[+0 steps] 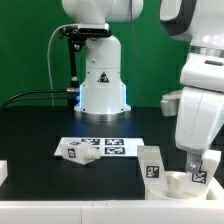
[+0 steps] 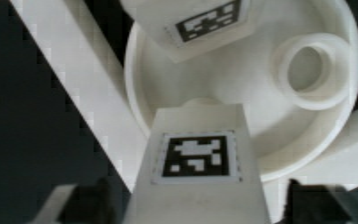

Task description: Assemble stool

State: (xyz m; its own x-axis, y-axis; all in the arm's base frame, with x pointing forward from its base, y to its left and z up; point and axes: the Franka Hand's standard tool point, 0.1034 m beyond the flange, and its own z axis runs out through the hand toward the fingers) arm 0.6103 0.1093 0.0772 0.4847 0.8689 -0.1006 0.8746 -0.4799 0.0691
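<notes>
The round white stool seat (image 1: 172, 183) lies at the front on the exterior view's right. One white leg (image 1: 150, 161) with a tag stands upright on its left side. My gripper (image 1: 199, 170) is down over the seat's right side, open around another tagged leg (image 2: 197, 160), which stands upright against the seat. In the wrist view the seat (image 2: 247, 100) fills the frame, with an open round socket (image 2: 309, 68) beyond this leg. My dark fingers (image 2: 78, 203) flank this leg. The other leg (image 2: 60, 90) shows at one side.
The marker board (image 1: 110, 147) lies mid-table. A loose white leg lies on its left end. The robot's white base (image 1: 102, 85) stands behind it with black cables. A white part (image 1: 3, 172) pokes in at the exterior view's left edge.
</notes>
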